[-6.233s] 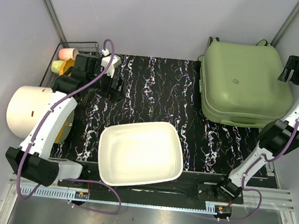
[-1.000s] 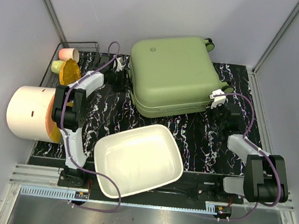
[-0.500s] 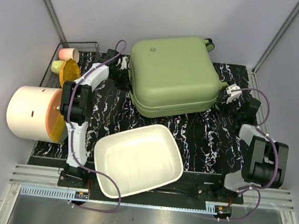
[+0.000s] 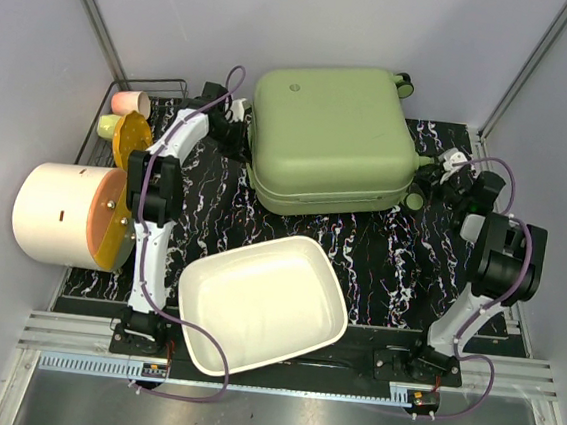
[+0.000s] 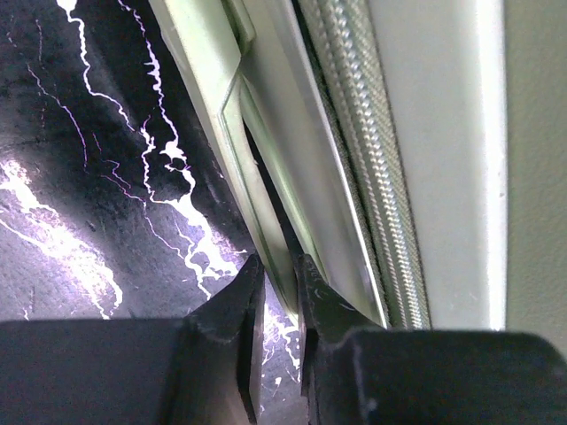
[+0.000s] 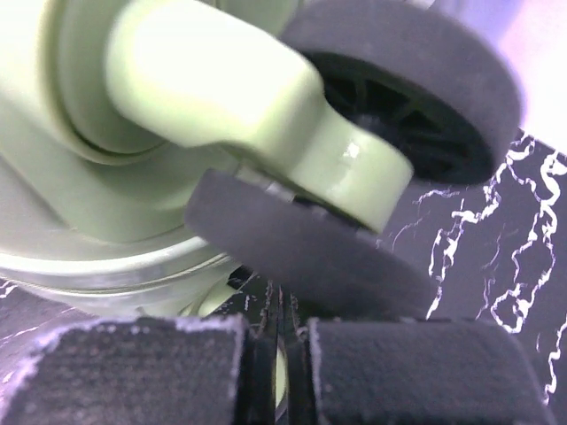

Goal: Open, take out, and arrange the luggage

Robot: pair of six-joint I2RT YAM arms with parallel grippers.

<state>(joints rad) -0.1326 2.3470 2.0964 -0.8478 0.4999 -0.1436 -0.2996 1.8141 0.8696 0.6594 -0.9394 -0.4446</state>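
1. Black left gripper (image 5: 279, 282) noses the left side handle of the luggage (image 4: 331, 137), tips nearly together; whether they pinch anything, I cannot tell.
2. Olive-green, the luggage lies flat and closed at the table's (image 4: 389, 268) far edge, about midway across.
3. White bin (image 4: 249, 253) sits at the near edge.
4. Right gripper (image 6: 282, 326) is squeezed tight just under a black wheel (image 6: 399, 88).

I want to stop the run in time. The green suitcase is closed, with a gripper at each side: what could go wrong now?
1. The left gripper sits at the side handle of the luggage, fingers nearly together; it may slip off the smooth handle and open nothing.
2. The right gripper is close under a wheel; a pull there might roll or drag the luggage toward the white bin.
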